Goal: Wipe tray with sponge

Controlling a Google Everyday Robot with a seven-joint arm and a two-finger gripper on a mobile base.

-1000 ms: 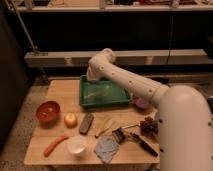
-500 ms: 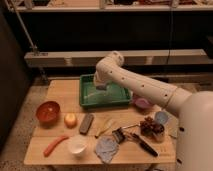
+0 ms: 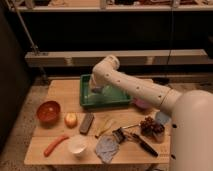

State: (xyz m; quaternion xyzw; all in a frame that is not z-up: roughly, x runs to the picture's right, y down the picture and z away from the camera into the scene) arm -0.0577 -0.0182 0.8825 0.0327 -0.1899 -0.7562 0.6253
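The green tray (image 3: 85, 102) stands at the back middle of the wooden table. My white arm reaches in from the lower right and bends down over it. My gripper (image 3: 98, 91) is above the tray's left half. It is shut on the sponge (image 3: 107, 93), a grey block that shows at the fingertips against the tray floor. The wrist hides most of the sponge.
An orange bowl (image 3: 48, 111), a round fruit (image 3: 71, 119) and a dark grey bar (image 3: 86, 123) lie in front of the tray. Nearer the front edge are a carrot (image 3: 55, 145), a white cup (image 3: 77, 146), a blue-grey cloth (image 3: 106, 148) and a brush (image 3: 134, 140). A purple bowl (image 3: 141, 104) lies right of the tray.
The arm's elbow swung right over the tray, then eased back slightly left. The gripper stayed above the tray, moving a little sideways.
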